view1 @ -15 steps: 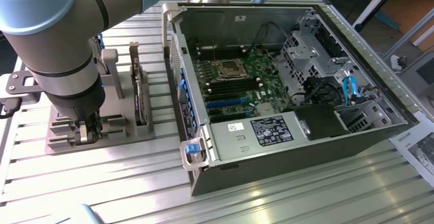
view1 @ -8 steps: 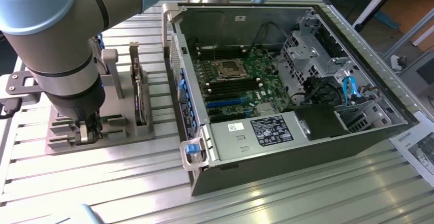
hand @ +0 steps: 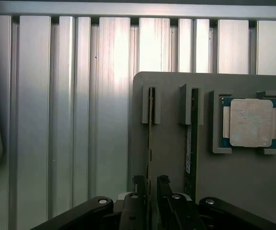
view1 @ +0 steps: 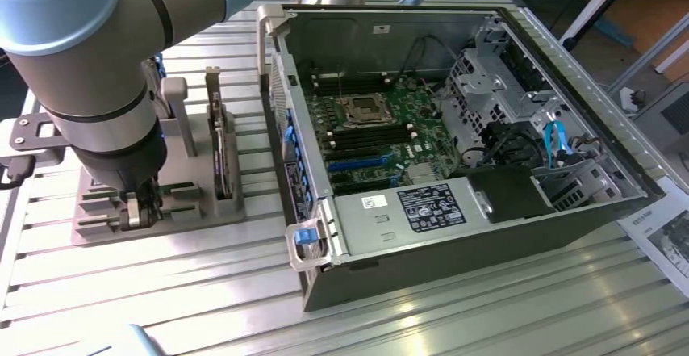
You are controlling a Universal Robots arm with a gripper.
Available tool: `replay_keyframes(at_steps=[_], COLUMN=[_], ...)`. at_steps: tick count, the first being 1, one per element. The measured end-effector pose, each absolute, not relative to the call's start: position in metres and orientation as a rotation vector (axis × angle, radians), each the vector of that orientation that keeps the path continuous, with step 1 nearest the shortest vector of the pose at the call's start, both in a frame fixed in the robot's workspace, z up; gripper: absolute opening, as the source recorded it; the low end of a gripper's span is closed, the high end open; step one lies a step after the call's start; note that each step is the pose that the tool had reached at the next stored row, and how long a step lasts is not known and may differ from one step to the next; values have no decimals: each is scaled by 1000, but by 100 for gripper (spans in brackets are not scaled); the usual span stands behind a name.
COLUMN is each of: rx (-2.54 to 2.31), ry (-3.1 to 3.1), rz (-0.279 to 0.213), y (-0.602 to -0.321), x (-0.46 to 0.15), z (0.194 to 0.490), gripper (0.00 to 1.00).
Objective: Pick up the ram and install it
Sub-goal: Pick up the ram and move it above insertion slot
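Black two-finger gripper [hand: 150, 184], fingers spread, straddles the thin green ram stick [hand: 150, 129], which stands on edge in a grey slotted holder [hand: 171, 158].

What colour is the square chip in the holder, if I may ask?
The chip is pale silver with a green rim, clearest in the wrist view.

Holder [view1: 102, 227] on table [view1: 161, 299], at the exterior view's left of case [view1: 431, 243] — ram [hand: 150, 139] upright in it, pincer [hand: 150, 184] astride.

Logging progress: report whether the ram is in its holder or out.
In. The ram stands on edge in a slot of the gray holder, outside the computer case.
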State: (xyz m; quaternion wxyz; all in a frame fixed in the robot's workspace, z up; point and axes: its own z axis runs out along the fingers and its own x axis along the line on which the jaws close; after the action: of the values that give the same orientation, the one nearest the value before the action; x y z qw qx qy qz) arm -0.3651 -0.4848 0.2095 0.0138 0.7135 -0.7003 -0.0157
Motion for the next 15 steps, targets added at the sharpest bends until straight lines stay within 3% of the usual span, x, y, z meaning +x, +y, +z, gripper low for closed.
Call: replay_keyframes(at_steps=[7, 11, 15], rx=[2222, 2222, 2222], ry=[-2181, -2181, -2181], rz=[-49, -49, -49], y=[-485, -485, -485], x=[-365, -365, -365], z=[209, 209, 209], gripper=[25, 12, 12])
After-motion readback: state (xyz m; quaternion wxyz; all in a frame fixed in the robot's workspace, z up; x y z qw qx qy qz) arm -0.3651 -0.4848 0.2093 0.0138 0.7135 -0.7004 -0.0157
